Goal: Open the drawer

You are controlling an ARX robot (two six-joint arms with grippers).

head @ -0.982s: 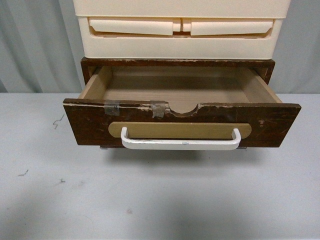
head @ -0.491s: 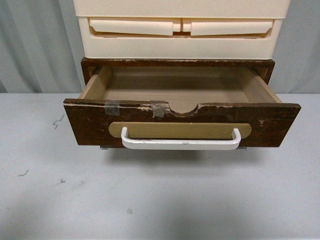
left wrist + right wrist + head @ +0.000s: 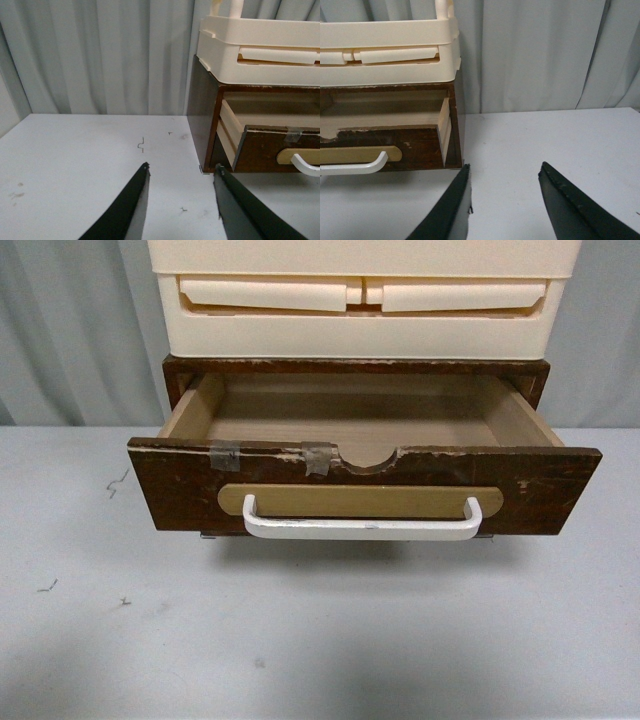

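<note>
The dark brown wooden drawer [image 3: 180, 490] stands pulled out of its brown case toward me, its pale inside bare. Its front carries a white bar handle [image 3: 362, 529] on a tan oval plate, a half-round top notch and two tape pieces. Neither gripper shows in the front view. My left gripper [image 3: 182, 171] is open and empty over the table, left of the case, with the drawer [image 3: 262, 150] off to one side. My right gripper [image 3: 504, 169] is open and empty over the table, right of the drawer [image 3: 420, 145].
Cream plastic drawers [image 3: 360, 330] are stacked on top of the brown case [image 3: 202, 110]. The unit stands on a grey-white table [image 3: 320, 640] marked with small dark scratches. Grey curtains [image 3: 100, 55] hang behind.
</note>
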